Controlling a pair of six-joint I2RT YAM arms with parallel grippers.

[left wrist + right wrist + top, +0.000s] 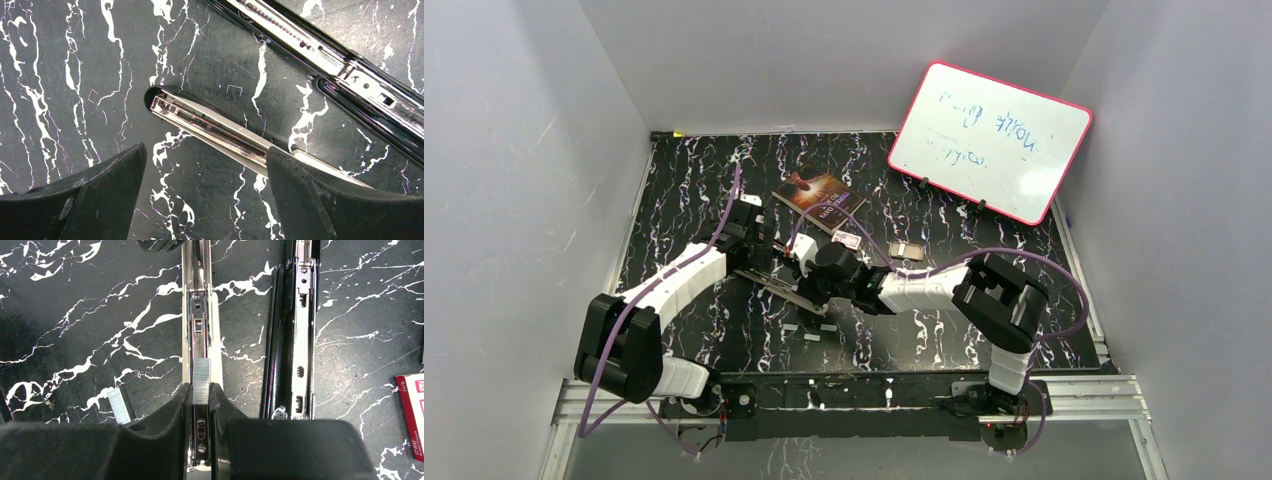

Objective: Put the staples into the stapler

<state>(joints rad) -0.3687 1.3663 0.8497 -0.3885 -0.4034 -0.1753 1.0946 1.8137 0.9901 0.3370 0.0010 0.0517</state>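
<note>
R gripper (201,390) is clamped on a short silver strip of staples (201,375), pinching it by its long sides w/ most of the strip sticking out past the fingertips. The strip sits directly over the chrome magazine rail (200,315) of the stapler (779,288), lined up lengthwise w/ the channel. Can't tell whether it touches the rail or hangs just above it. Stapler is folded open flat on the black marbled table (1024,330): magazine rail in the open, a separate black stapler w/ a chrome arm (300,340) just beside it, approx parallel in the R wrist view. A 2nd loose strip (119,405) lies on the table just beside one finger of the R gripper, apart from the stapler. A white-and-red staple box (412,410) shows at the edge of that view, well apart from the rail. L gripper (206,148) is spread wide, holding nothing, low over the table. A grey-sided stapler arm end (200,122) runs btwn its fingers and passes under one finger (340,200); contact there isn't clear. From above, both grippers meet over the stapler near table centre, w/ a book (817,197) just behind them and a pink-framed whiteboard (989,140) propped at the back R corner.
</note>
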